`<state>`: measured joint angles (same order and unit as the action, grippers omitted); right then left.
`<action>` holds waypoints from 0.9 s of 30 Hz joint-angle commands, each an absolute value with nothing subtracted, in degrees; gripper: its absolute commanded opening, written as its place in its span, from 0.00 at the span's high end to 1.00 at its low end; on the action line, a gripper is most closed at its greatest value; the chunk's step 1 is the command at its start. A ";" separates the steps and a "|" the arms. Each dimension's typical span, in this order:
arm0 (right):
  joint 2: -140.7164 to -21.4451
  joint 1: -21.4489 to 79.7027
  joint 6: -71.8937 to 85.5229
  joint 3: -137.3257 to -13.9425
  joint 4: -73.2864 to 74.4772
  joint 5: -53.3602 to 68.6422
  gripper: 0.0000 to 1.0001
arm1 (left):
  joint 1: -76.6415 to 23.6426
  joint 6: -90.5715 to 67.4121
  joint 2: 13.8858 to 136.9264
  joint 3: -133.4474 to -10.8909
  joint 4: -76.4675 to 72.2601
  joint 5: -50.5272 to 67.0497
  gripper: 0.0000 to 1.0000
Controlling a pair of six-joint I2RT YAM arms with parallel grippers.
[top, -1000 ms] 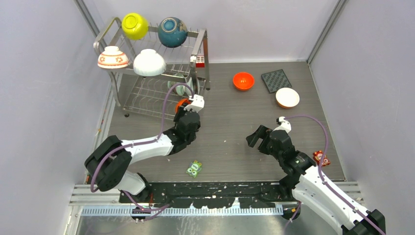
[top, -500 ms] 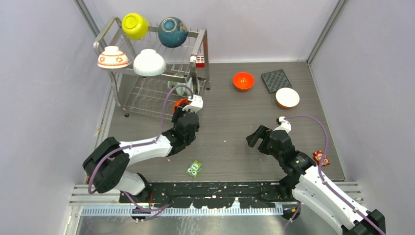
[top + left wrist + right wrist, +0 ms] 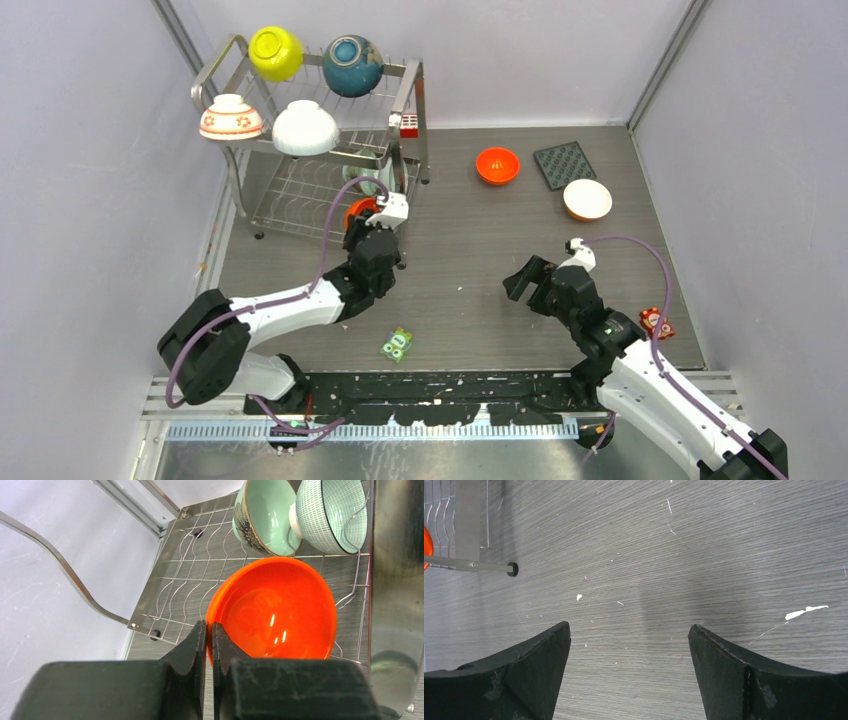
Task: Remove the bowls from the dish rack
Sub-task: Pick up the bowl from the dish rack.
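The steel wire dish rack (image 3: 408,90) stands at the far left. Its top tier holds a yellow-green bowl (image 3: 276,52), a teal-blue bowl (image 3: 352,65), a flowered white bowl (image 3: 230,117) and a plain white bowl (image 3: 304,128). My left gripper (image 3: 365,225) is at the lower tier's front right, shut on the rim of an orange bowl (image 3: 280,615). The jaws pinch the rim's left edge (image 3: 210,630). Behind the orange bowl a pale green bowl (image 3: 265,515) and a white patterned bowl (image 3: 330,512) lean on the wires. My right gripper (image 3: 525,278) is open and empty over bare table.
A second orange bowl (image 3: 497,165), a white bowl with an orange rim (image 3: 587,199) and a dark square mat (image 3: 564,164) lie on the table at the far right. A small green item (image 3: 397,344) and a red item (image 3: 657,322) lie near the front.
My left gripper, holding the orange bowl, has shifted slightly left and up at the rack's lower tier. The right arm has not moved.
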<state>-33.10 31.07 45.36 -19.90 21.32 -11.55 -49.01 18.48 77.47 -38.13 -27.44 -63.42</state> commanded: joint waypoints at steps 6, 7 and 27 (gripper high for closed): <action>-31.91 31.35 45.09 -19.51 19.86 -13.37 0.09 | -49.14 19.89 73.32 -38.94 -31.51 -65.83 1.00; -31.90 31.38 45.09 -19.51 19.86 -13.40 0.09 | -49.18 19.93 72.96 -38.89 -31.45 -65.84 1.00; -31.90 31.31 45.09 -19.43 19.78 -13.38 0.09 | -50.09 20.63 68.07 -36.49 -28.75 -66.97 1.00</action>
